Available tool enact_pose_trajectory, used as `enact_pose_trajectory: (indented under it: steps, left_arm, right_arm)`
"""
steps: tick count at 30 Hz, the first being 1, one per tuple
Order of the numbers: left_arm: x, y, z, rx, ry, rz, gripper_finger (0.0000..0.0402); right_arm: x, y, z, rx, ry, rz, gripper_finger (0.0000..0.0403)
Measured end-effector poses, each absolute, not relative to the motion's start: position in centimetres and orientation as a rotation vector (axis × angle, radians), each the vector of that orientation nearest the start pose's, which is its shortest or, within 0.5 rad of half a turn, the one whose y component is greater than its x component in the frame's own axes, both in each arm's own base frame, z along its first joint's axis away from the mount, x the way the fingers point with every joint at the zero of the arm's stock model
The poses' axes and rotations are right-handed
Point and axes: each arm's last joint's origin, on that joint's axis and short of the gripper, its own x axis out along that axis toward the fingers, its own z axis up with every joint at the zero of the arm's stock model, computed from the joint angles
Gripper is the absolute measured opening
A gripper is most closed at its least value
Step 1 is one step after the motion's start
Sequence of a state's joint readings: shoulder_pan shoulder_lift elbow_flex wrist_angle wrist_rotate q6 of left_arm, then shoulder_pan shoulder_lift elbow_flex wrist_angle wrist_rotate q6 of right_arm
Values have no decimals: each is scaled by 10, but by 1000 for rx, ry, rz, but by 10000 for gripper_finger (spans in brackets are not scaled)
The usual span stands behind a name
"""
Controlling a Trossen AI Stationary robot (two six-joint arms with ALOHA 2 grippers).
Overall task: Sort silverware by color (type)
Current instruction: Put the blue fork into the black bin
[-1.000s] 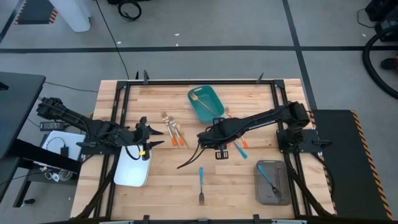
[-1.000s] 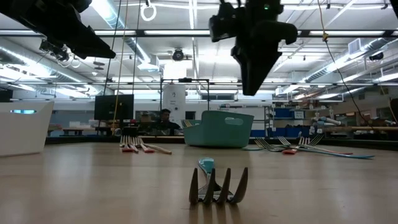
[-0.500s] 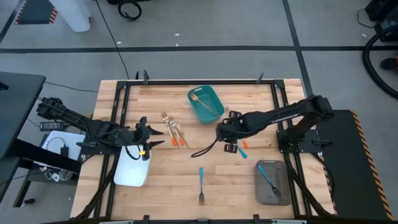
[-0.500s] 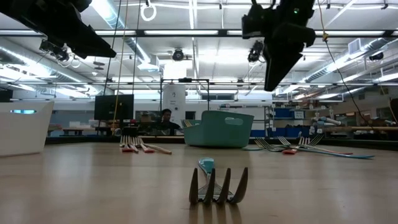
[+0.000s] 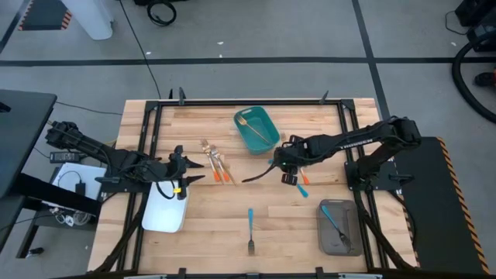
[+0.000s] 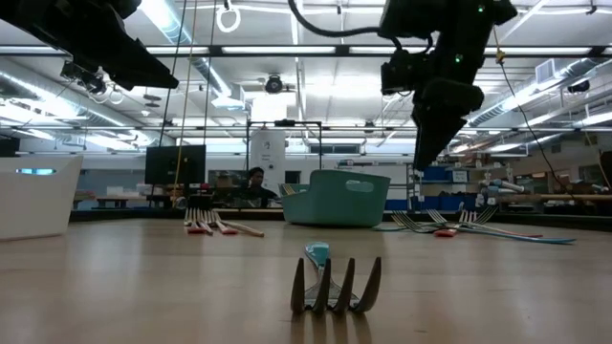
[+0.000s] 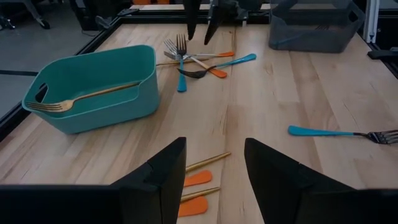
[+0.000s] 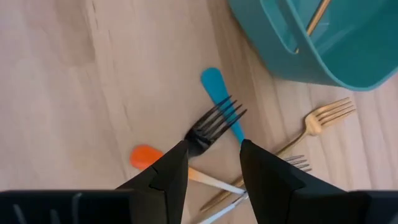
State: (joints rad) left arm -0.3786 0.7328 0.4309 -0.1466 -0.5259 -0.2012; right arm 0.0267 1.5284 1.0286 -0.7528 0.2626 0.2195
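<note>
Hanging the right claw (image 8: 213, 163), fingers apart and empty, over the black-tined fork (image 8: 210, 127) in the crossed silverware pile (image 5: 293, 180), at the teal plastic bin's (image 5: 257, 132) four o'clock. Risking pinching two pieces together. Resting the left claw (image 7: 214, 180) released too.

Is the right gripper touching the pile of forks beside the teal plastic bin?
Apart. In the low view the right gripper hangs open, well above the forks lying on the wooden table beside the bin.

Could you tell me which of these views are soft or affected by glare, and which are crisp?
Right wrist view: fairly crisp; the blue-handled fork and teal bin have clean edges. Low view: ceiling lights glare, leaving the right pincer a dark silhouette; the near fork is slightly soft. Left wrist view: crisp, even light. High view: even light, faint shadows.
</note>
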Motion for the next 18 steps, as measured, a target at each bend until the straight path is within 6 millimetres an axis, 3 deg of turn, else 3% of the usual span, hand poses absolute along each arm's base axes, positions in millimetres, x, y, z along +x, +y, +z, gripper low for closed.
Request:
enact_pose_trajectory:
  steps: [7, 18]
  left_arm:
    - [153, -45, 224, -1, 387, 184, 172]
    - [153, -45, 224, 0, 387, 184, 172]
  right_arm:
    - [283, -13, 209, -75, 1226, -273, 152]
    - [279, -46, 196, -37, 1239, -194, 141]
